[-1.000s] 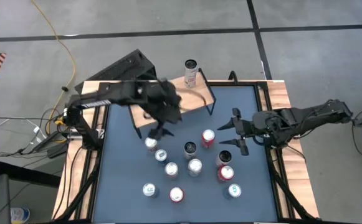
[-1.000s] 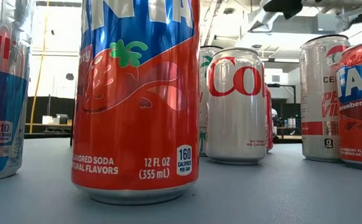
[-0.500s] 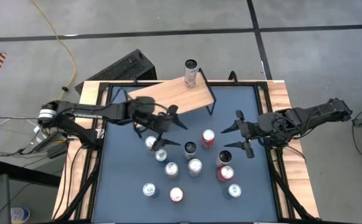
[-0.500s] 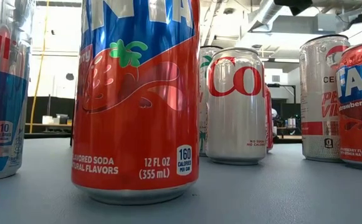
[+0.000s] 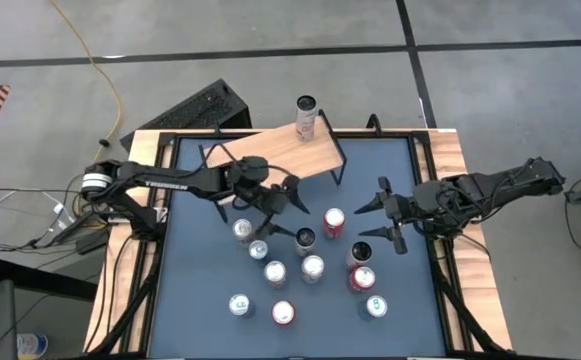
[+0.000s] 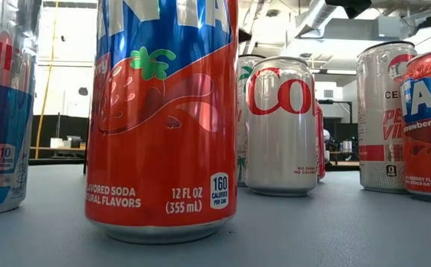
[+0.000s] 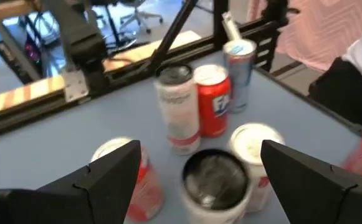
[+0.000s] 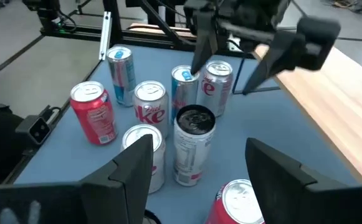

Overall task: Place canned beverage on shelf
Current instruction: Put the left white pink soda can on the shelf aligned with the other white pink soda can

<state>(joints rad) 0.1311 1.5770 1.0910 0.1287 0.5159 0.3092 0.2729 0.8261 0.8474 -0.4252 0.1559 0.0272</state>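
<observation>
Light wooden shelf (image 5: pixel 275 153) stood at the table's far edge, one can (image 5: pixel 306 117) on it. Left gripper (image 5: pixel 288 208), fingers apart, hovered over a black-topped can (image 5: pixel 305 238). Right gripper (image 5: pixel 380 220) waited nearby, fingers apart, empty.

arms: dark, jointed | left arm (image 5: pixel 160 182): white lettering, pale ring near base | tools: black wedge-shaped fingers (image 7: pixel 106 174)

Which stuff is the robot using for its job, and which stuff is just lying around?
For the job: shelf, cans on the table, can on the shelf, left gripper, right gripper, both open.

Lying about: black box, yellow cable.
</observation>
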